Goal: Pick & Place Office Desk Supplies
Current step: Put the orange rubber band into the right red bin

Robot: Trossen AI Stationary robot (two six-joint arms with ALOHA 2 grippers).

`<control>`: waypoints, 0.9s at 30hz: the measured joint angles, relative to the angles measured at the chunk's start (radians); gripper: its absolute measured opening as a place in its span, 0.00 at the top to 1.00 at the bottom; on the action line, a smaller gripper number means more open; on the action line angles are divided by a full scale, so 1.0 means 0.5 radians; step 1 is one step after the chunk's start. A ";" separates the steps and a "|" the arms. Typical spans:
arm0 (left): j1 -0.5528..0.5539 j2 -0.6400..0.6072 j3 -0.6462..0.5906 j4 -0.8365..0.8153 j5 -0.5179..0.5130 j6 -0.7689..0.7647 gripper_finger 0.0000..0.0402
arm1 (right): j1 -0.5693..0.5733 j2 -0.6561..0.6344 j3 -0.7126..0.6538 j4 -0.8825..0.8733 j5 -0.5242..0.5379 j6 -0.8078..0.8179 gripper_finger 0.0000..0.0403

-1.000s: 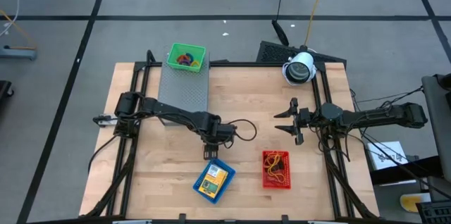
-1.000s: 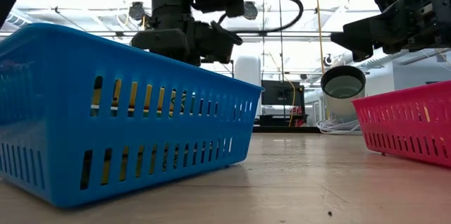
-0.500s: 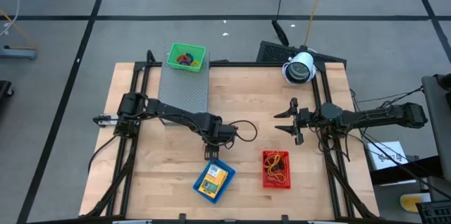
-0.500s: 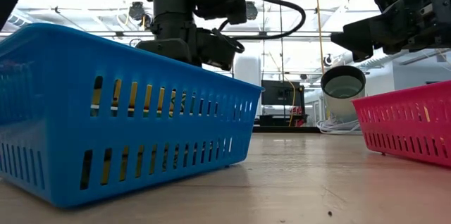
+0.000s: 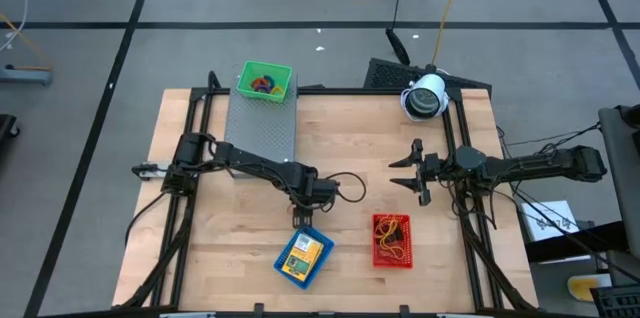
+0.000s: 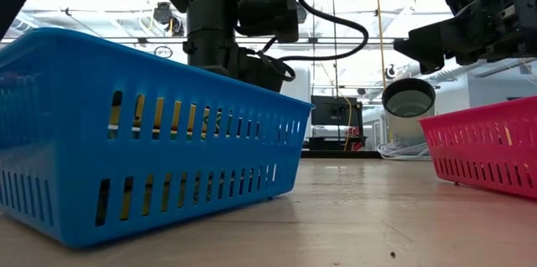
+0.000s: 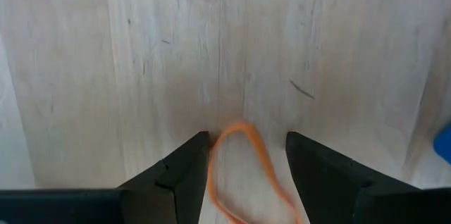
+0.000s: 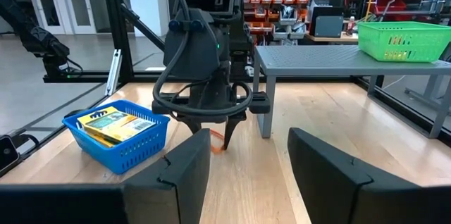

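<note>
The left hand (image 5: pixel 303 214) was hanging low over the middle of the bench (image 5: pixel 350 128), fingers pointing down, with an orange rubber band (image 7: pixel 243 171) lying on the wood between them. It was a thin loop, bright orange and bent into a narrow teardrop. The jaws stood partly apart with the band loose between them; from the right wrist view it showed as a little orange strip (image 8: pixel 217 138) resting on the wood at the fingertips.

Right beside that hand sat the blue basket (image 5: pixel 303 255) holding yellow packets with blue marks (image 8: pixel 113 122). The red basket (image 5: pixel 392 241) held a tangle of bands, and the green basket (image 5: pixel 264 82) sat up on the grey perforated box (image 5: pixel 262 126).

The right hand (image 5: pixel 412 170) hovered apart on its own side, jaws open, holding nothing.
</note>
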 joint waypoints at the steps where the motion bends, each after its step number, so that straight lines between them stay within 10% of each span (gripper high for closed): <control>1: -0.001 0.011 0.001 0.010 -0.010 -0.001 0.51 | 0.000 0.001 0.000 0.001 0.001 -0.001 0.55; 9: -0.017 0.015 0.002 0.011 -0.048 -0.046 0.55 | 0.000 0.002 0.000 0.006 0.000 0.000 0.55; 19: -0.015 0.016 0.001 0.008 -0.067 -0.122 0.97 | 0.000 0.002 0.000 0.006 0.000 0.000 0.55; 27: -0.033 0.003 0.003 -0.009 -0.069 -0.173 0.99 | 0.000 0.002 0.000 0.006 0.000 0.000 0.55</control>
